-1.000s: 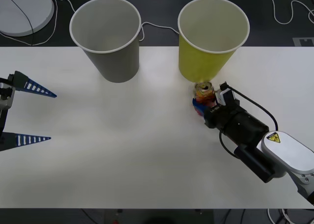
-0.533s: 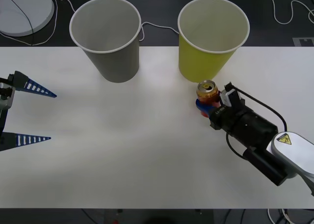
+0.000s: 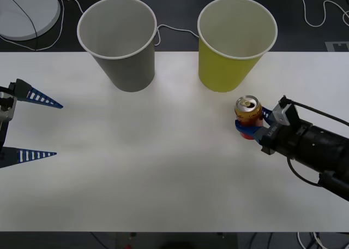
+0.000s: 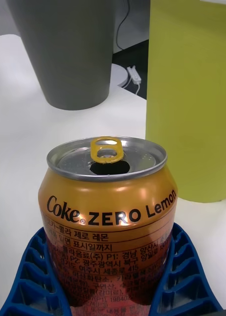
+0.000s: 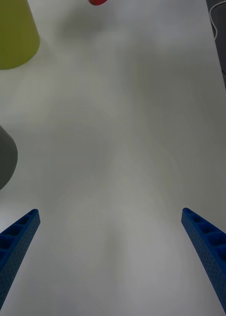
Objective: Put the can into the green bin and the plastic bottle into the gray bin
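White tabletop (image 3: 163, 167) runs bare across the near half of our reach, so we have open room on every side. At its left edge our left gripper (image 3: 30, 126) waits parked, its blue fingers spread wide over bare surface and holding nothing. Farther in, on the right, our right gripper (image 3: 252, 128) has its ribbed fingers (image 4: 28, 276) pinching the can (image 3: 248, 113) low on its body; the can stands upright, pull tab on top, and we judge it lifted off the table, though the front view does not settle that. So the first half of the task is under way but not done: the can is grasped, not yet binned. Beyond it and slightly to the left stands the green bin (image 3: 234, 58), near the can but apart from it, its white rim well above the can's top, so we must raise the can before carrying it over. Left of that is the gray bin (image 3: 121, 52), apparently empty. We see no plastic bottle on the table, so that half is untouched.
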